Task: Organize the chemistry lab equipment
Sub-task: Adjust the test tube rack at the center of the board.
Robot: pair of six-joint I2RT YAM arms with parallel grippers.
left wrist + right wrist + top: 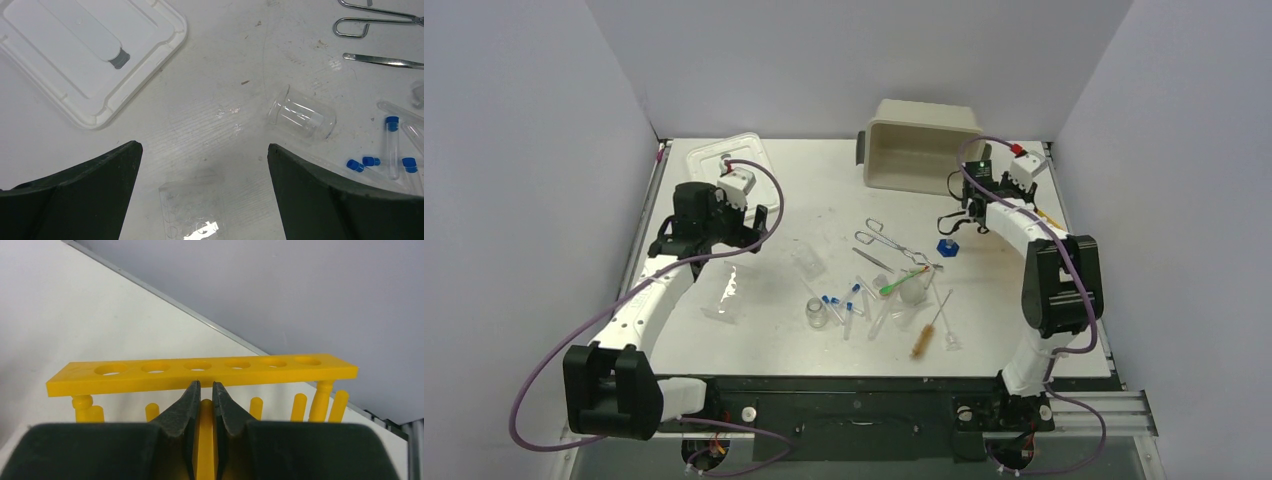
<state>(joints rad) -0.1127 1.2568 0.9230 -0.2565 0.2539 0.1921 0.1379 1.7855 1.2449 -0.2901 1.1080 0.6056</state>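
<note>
Two grippers: right gripper (205,395) pinching the yellow tube rack (200,371) beneath its holed top plate, at the table's (824,190) far right edge beside the wall; left gripper (202,147) spread wide, empty, near a toppled beaker (302,117). Step judged: moving the rack; lift it level and clear of the edge rail before swinging inward. Open room lies between beige tub (919,145) and scattered blue-capped tubes (844,305).

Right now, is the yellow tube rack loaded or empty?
Empty. In the right wrist view all six holes of the rack show through, and no tubes stand in them.
</note>
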